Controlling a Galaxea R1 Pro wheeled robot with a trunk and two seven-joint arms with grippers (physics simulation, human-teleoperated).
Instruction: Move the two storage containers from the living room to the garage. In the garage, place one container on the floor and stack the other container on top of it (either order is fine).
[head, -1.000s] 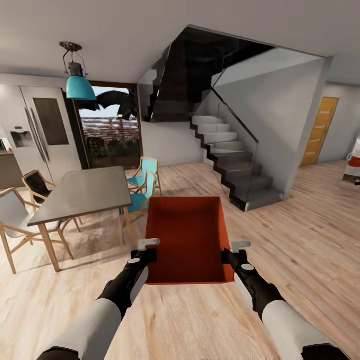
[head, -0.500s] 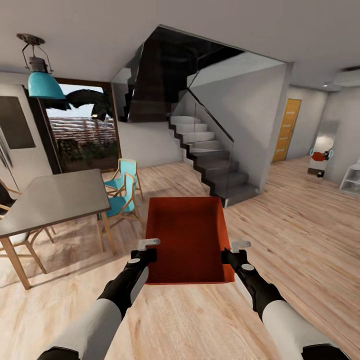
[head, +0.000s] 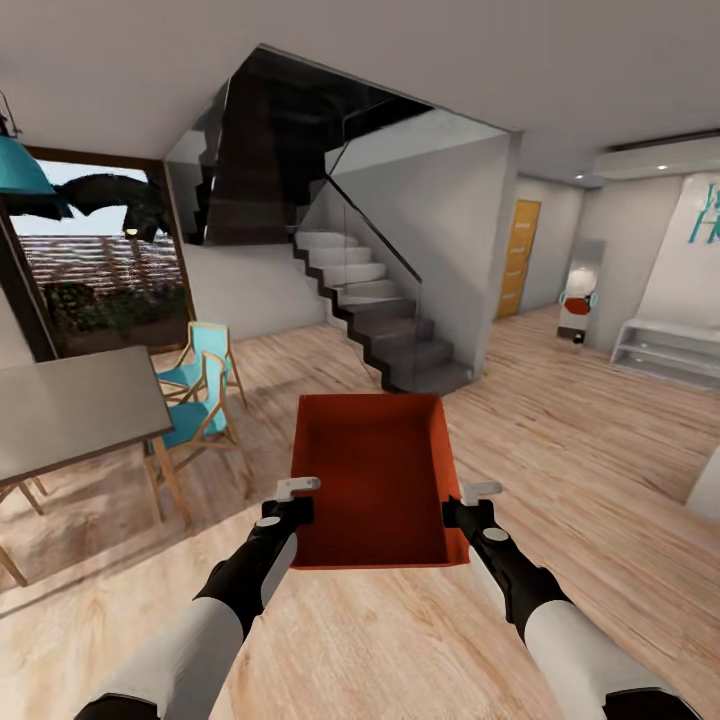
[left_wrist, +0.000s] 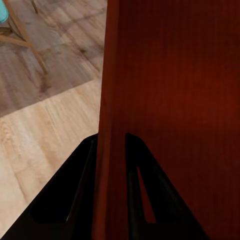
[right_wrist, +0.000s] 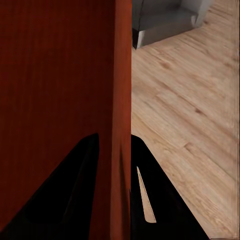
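Note:
An orange-red open-top storage container (head: 372, 470) hangs level in front of me above the light wood plank floor. My left gripper (head: 292, 500) is shut on its left wall and my right gripper (head: 460, 505) is shut on its right wall. The left wrist view has that wall (left_wrist: 112, 115) standing between the two dark fingers (left_wrist: 85, 175). The right wrist view has the other wall (right_wrist: 121, 100) pinched the same way between its fingers (right_wrist: 137, 170). The bin is empty inside.
A grey dining table (head: 70, 405) with teal chairs (head: 200, 385) stands at the left. Ahead rises a dark staircase (head: 385, 315) with a glass rail. An orange door (head: 517, 258) and a white shelf (head: 665, 350) lie at the right, beyond open plank floor (head: 590, 440).
The whole view has swung to the right: table, lamp and stairs slid left and the white shelf came into view. Both grippers and the container keep the same place before me.

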